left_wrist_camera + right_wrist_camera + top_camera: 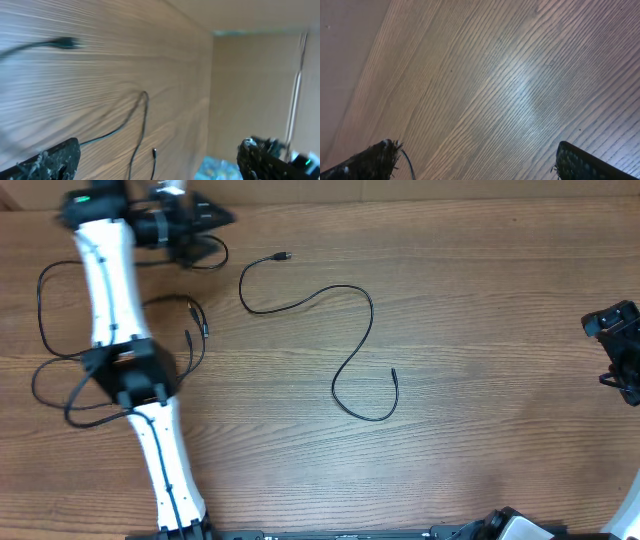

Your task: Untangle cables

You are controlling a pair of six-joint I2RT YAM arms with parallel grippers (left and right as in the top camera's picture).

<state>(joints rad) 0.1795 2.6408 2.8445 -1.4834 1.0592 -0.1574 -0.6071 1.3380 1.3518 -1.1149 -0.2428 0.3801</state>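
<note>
Black cables [372, 308] partly hidden under left arm [105, 290]; left claw [159, 150], right claw [476, 147] released.

Quick rundown of how I look: behind the jaws, my left arm [108, 290] is mostly long white tube links, with chunky black joint housings [135, 375] in between and a thin black wire [165, 465] running along the white shell. There's a little green light [80, 198] glowing just back of the left gripper [212, 235], which is all black. The right gripper [612, 350] is the same black. Up close, my left fingers [50, 161] are dark wedges with scuffed, fuzzy edges. Same on the right fingers [367, 161].
</note>
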